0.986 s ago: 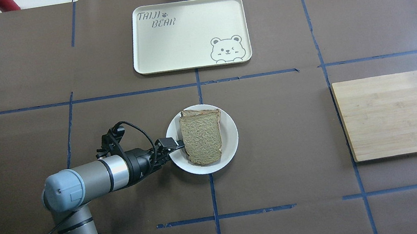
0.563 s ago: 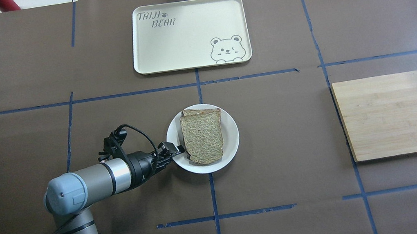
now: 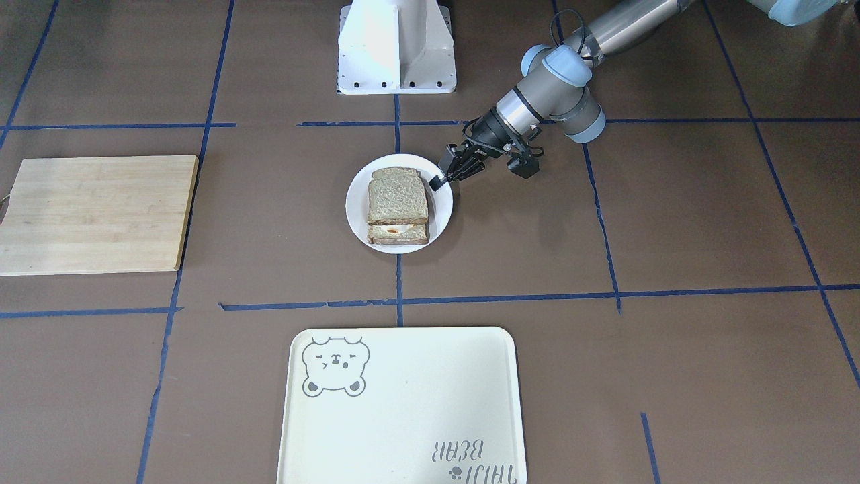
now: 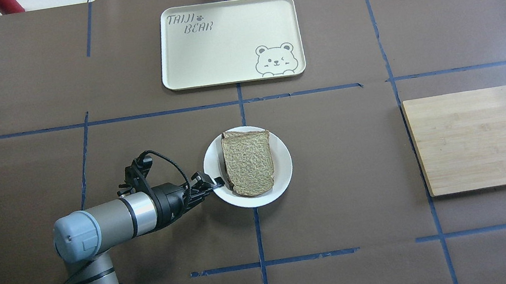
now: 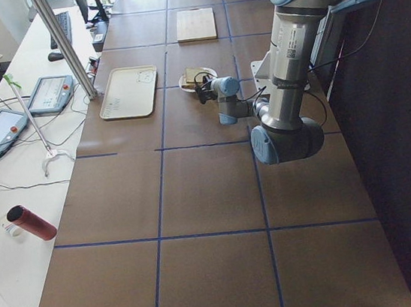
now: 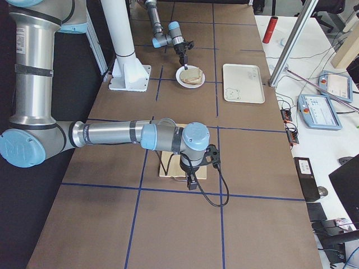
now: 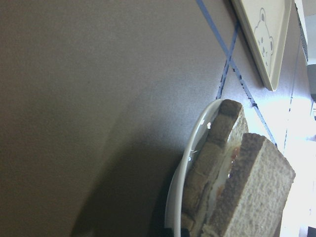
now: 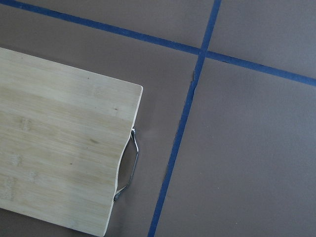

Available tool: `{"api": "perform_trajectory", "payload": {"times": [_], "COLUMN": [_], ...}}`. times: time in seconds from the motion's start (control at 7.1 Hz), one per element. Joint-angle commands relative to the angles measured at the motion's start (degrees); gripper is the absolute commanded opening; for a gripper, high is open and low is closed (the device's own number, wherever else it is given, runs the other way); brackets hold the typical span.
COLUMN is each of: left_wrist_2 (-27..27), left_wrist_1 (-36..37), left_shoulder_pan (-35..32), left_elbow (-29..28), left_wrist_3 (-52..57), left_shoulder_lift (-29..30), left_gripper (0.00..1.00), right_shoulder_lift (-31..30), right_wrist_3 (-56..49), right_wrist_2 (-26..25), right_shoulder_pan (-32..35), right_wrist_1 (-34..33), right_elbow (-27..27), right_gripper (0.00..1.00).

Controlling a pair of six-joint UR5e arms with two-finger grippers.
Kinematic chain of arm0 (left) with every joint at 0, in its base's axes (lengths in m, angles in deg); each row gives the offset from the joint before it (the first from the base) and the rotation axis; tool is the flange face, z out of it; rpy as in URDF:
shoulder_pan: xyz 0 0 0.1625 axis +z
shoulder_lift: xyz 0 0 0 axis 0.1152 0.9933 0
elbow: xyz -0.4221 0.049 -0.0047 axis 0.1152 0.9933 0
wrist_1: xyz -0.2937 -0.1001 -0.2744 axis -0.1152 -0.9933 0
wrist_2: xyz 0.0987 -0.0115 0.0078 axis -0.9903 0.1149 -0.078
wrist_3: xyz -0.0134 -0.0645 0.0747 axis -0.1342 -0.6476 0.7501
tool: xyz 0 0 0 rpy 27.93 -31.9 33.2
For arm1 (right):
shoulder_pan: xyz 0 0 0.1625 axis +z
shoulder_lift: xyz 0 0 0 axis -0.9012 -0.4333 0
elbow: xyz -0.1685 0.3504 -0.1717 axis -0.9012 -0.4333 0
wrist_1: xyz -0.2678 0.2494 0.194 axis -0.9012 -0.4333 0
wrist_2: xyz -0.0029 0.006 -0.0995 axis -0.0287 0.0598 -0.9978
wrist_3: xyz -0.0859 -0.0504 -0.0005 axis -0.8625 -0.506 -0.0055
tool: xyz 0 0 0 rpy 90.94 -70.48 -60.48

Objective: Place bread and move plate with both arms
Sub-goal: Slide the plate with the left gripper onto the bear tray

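The small white plate [image 4: 283,170] sits near the table's middle and also shows in the front view [image 3: 444,202]. The light-brown bread [image 4: 248,162] lies on top of a darker toast slice with egg [image 3: 398,233] on the plate. My left gripper [image 4: 219,183] is shut on the plate's near-left rim [image 7: 187,173], low over the table. In the left wrist view the bread [image 7: 252,187] fills the lower right. My right gripper [image 6: 190,182] shows only in the right side view, above the wooden board; I cannot tell whether it is open or shut.
A cream tray with a bear drawing [image 4: 228,40] lies at the far middle. A wooden cutting board [image 4: 483,137] with a metal handle [image 8: 129,168] lies at the right. The white pedestal base [image 3: 396,47] stands at the robot's side.
The plate with the bread has shifted slightly to the right and away from the robot. My left gripper stayed at its rim and followed it.
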Motion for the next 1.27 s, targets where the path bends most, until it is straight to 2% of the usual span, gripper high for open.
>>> {"api": "perform_trajectory", "payload": {"times": [0.0,0.28,0.42,0.56,0.85,1.13], "left_wrist_2": [-4.86,-7.00,-6.92,-6.74,-5.00,-2.97], "left_wrist_1": [-7.29,-8.03,-7.86,-7.77,-7.68,-7.59], "left_shoulder_pan": [-0.05,-2.93,-6.61,-10.39,-16.37,-19.64], "left_elbow": [-0.17,-0.69,-3.92,-10.65,-27.68,-38.60], "left_wrist_3": [-0.15,-2.42,-5.74,-7.00,-9.98,-10.61], "left_shoulder_lift": [0.07,2.60,5.49,10.74,22.08,26.85], "left_gripper": [0.00,0.00,0.00,0.00,0.00,0.00], "right_shoulder_lift": [0.00,0.00,0.00,0.00,0.00,0.00], "right_wrist_3": [0.00,0.00,0.00,0.00,-0.08,0.00], "right_wrist_2": [0.00,-0.09,-0.09,-0.09,-0.18,-0.18], "right_shoulder_pan": [0.00,0.00,0.00,0.00,0.00,0.00], "right_wrist_1": [0.00,0.00,0.00,0.00,0.09,0.00], "right_elbow": [0.05,0.05,0.05,0.05,-0.04,-0.04], "right_gripper": [1.00,1.00,1.00,1.00,1.00,1.00]}}
